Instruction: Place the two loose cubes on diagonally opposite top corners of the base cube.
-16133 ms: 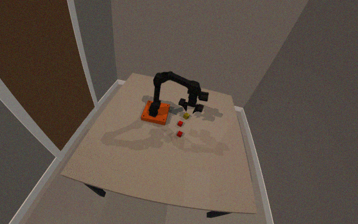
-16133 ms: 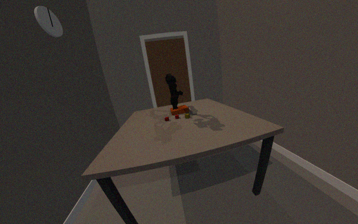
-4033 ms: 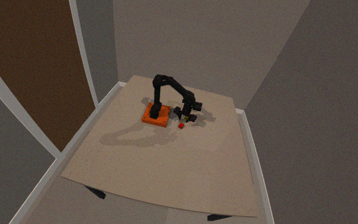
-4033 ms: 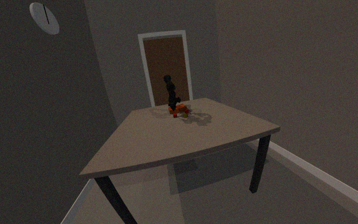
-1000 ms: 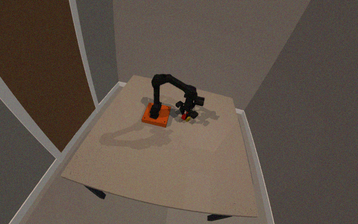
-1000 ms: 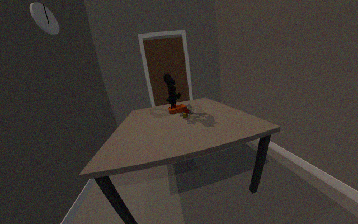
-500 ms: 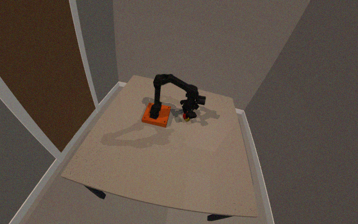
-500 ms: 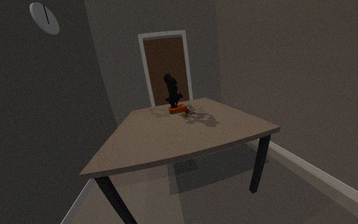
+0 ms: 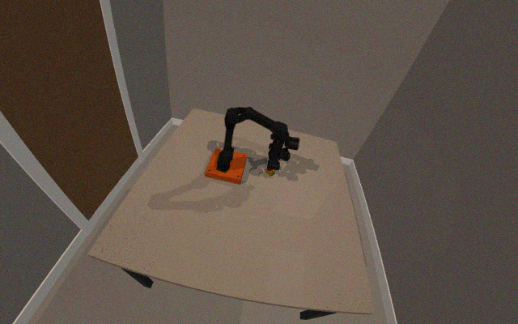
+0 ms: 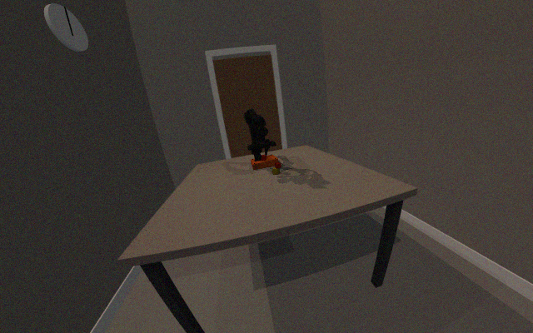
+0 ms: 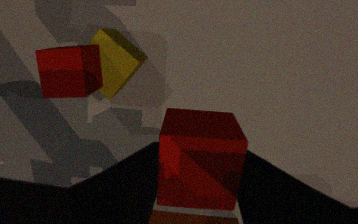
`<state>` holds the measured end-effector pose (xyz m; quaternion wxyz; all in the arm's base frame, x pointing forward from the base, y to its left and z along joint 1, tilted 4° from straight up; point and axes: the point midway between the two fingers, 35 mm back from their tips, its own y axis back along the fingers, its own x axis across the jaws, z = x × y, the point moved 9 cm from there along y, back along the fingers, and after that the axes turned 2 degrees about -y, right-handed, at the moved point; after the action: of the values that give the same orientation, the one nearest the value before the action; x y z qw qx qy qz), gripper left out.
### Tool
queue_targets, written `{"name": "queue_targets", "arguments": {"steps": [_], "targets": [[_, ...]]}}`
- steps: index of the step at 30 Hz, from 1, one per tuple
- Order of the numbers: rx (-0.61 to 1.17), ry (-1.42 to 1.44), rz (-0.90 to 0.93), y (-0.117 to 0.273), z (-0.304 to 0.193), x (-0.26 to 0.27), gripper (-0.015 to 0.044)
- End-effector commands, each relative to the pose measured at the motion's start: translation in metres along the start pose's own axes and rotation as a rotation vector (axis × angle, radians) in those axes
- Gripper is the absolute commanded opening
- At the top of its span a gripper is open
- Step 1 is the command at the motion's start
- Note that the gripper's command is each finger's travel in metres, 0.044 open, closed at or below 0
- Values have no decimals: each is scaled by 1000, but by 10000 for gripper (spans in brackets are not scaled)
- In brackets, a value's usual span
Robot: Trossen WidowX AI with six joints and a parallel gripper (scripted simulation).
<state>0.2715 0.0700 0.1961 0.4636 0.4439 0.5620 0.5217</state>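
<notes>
The yellow base cube stands on the table. One red cube sits on top of it, over the left corner in the wrist view, and leaves the rest of the yellow top bare. My gripper is shut on the other red cube. In the wrist view the held cube is below and right of the yellow cube, apart from both cubes. In the top view the gripper hides most of the red cubes; its exact height cannot be told.
The orange arm mount is beside the cubes on the table. Arm shadows fall around the cubes. The table's edges are well away from the cubes.
</notes>
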Motion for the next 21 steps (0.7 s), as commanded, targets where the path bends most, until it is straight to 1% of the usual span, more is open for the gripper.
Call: {"name": "queue_targets", "arguments": {"steps": [1, 21], "targets": [[0, -102, 3, -1, 3, 4, 105], [1, -737, 5, -2, 14, 25, 105]]}}
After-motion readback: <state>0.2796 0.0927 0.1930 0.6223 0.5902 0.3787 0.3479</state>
